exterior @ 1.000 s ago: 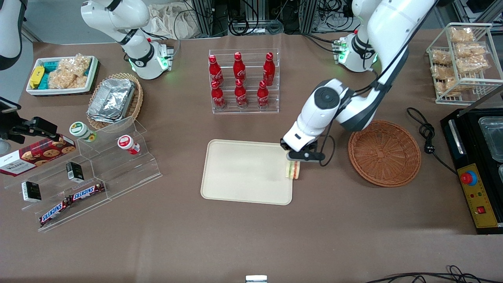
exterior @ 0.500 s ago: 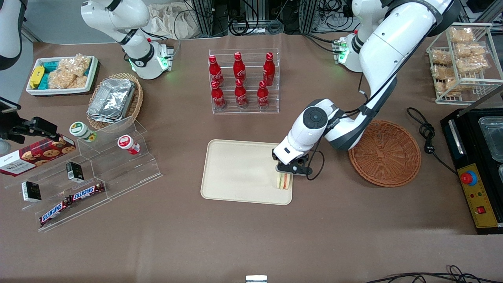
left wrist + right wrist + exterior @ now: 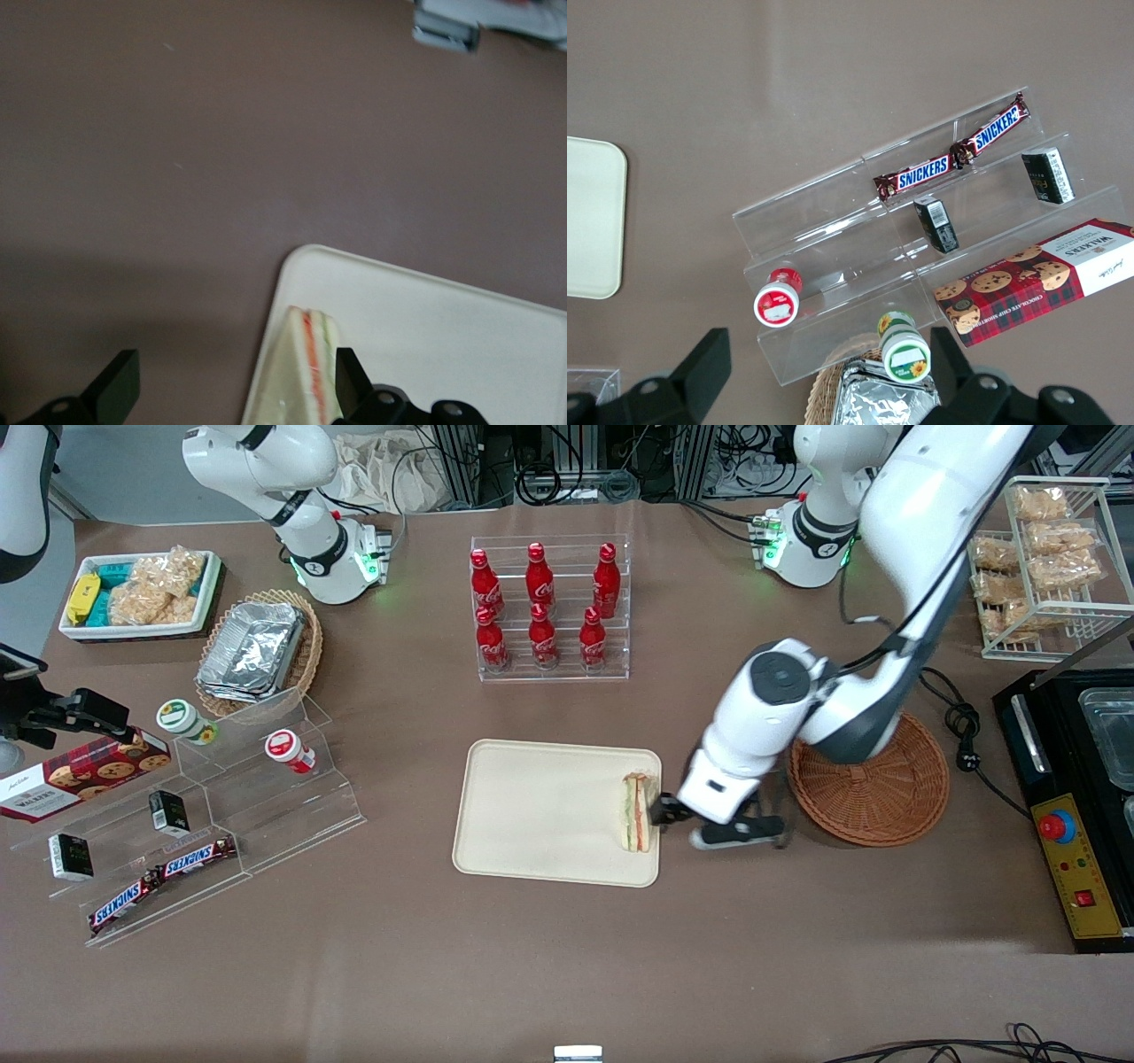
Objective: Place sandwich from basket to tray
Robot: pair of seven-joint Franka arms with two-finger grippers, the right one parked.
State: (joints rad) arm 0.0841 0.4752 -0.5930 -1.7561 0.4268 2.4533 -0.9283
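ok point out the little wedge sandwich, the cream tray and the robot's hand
small triangular wedge sandwich (image 3: 637, 812), front view, on its striped filling edge
flat cream-beige rectangular tray (image 3: 540, 810), front view, on its bare floor
left arm's hand (image 3: 700, 825), front view, between its open fingertips, beside the tray

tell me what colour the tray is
Cream-beige tray, clearest in the front view.

Even bright light – soft shadows, wrist view blurry.
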